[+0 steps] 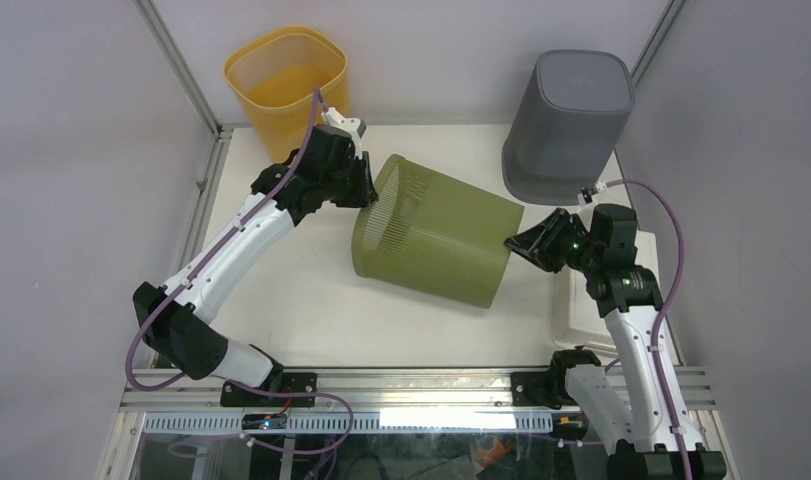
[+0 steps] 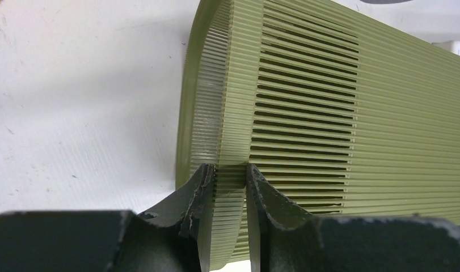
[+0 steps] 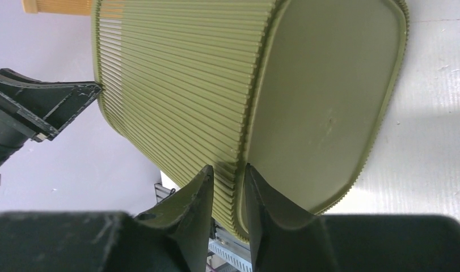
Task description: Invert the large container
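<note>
1. Lying on its side over the middle of the table [image 1: 311,310], the large green ribbed container [image 1: 436,240] has its open mouth turned toward the table's back-left corner and its flat base toward the table's right edge.
2. Whether its lower wall touches the table cannot be told.
3. The left gripper [image 2: 227,170] is clenched on the container's mouth rim, which passes between its 2 fingers; both press against it, just beside the slotted part of the wall.
4. The right gripper [image 3: 226,170] is clenched on the base edge, with 1 finger on the ribbed side wall and 1 on the flat bottom.
5. 2 other containers stand at the table's back: a yellow container [image 1: 281,85], upright, at the back-left corner, and a grey container [image 1: 571,120], upside down, at the back-right corner.
6. A white tray [image 1: 581,310] lies along the table's right edge, under the right arm.
</note>
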Robot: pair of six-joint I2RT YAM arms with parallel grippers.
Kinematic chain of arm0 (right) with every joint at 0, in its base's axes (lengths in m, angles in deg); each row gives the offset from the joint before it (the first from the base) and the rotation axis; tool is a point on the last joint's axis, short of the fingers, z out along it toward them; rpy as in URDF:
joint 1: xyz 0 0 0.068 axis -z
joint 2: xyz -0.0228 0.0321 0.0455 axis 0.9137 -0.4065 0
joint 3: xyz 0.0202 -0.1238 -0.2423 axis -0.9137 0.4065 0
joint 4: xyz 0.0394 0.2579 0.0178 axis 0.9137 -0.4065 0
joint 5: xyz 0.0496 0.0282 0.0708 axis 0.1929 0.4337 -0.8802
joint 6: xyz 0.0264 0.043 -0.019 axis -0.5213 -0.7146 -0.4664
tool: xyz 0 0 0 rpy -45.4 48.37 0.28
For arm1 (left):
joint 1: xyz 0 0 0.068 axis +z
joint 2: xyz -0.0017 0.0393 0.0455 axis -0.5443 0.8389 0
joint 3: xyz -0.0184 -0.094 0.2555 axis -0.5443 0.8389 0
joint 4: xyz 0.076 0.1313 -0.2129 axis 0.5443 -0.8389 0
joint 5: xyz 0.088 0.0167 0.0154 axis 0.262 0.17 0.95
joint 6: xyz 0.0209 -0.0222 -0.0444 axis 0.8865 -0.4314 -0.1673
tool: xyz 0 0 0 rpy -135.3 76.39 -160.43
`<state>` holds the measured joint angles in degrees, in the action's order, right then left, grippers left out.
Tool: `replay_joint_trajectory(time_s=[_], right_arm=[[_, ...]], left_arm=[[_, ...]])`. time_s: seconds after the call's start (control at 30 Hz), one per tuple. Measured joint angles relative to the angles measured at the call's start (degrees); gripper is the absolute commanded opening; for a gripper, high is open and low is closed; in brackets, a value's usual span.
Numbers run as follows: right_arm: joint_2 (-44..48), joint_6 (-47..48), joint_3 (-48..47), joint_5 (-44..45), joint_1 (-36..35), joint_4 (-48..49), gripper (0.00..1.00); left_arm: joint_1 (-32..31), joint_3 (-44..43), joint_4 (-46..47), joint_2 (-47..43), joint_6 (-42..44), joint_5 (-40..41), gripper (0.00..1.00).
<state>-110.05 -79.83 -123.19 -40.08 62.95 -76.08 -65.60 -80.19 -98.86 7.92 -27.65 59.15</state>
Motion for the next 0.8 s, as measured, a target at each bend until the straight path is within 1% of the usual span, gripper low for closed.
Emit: replay_joint_trajectory(time_s=[0.1,0.23,0.37,0.47,0.57,0.67,0.8], right_arm=[[0.02,-2.16,-0.11,-0.31,0.02,0.72,0.27],[0.26,-7.45,-0.94,-0.48,0.31,3.30,0.26],[-0.09,-9.97,-5.84,-0.48,0.48,5.49,0.26],[-0.66,-11.50,-10.58,-1.95,0.46,9.49,0.26],[-1.20,-13.09,-13.53,-4.17,0.00,14.51,0.26],[-1.29,-15.04,-13.90,-4.57,-0.87,19.80,0.27],[-1.86,-16.68,-12.35,-4.44,-2.16,24.50,0.27]], left_arm=[[0.13,0.37,0.70,0.00,0.24,0.42,0.15],[0.85,1.01,2.43,0.00,0.17,0.55,0.15],[1.42,1.55,4.13,0.15,-0.13,0.48,0.16],[1.46,1.68,4.44,1.01,-0.52,-0.46,0.18],[0.33,2.49,4.15,2.64,-1.49,-3.52,0.21],[-1.42,3.41,4.00,4.24,-2.25,-5.92,0.26],[-2.32,3.56,5.14,4.85,-3.32,-7.72,0.28]])
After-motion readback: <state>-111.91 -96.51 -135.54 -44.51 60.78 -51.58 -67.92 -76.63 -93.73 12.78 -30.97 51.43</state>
